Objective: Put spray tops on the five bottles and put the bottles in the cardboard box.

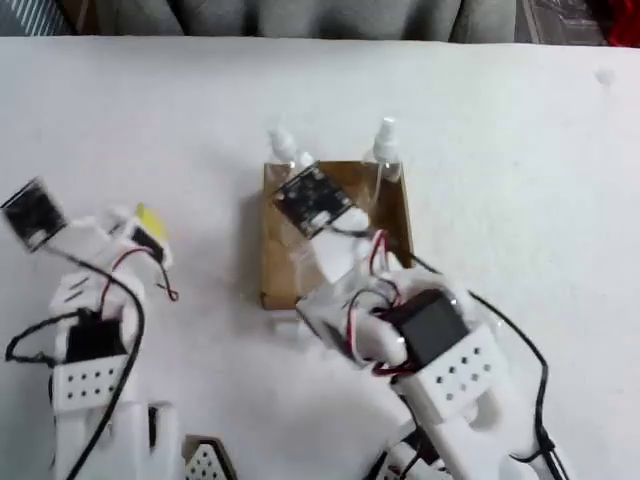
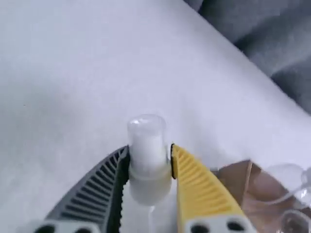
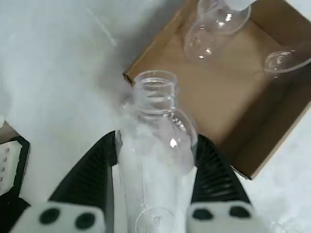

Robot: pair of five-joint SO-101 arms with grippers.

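Right hand (image 3: 156, 141) grips an uncapped bottle (image 3: 155, 97), left hand (image 2: 148, 149) a spray top (image 2: 146, 131), over white table (image 1: 500, 100), grey fabric (image 2: 262, 39) behind.

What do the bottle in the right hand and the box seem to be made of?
The bottle: probably clear glossy plastic; it is see-through, with bright glints. The box: brown matte cardboard, judging by its thin folded walls.

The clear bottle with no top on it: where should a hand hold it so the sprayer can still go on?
Grip the bottle around its round body, below the shoulder, from both sides, as the right hand does. That leaves the open neck free for the spray top.
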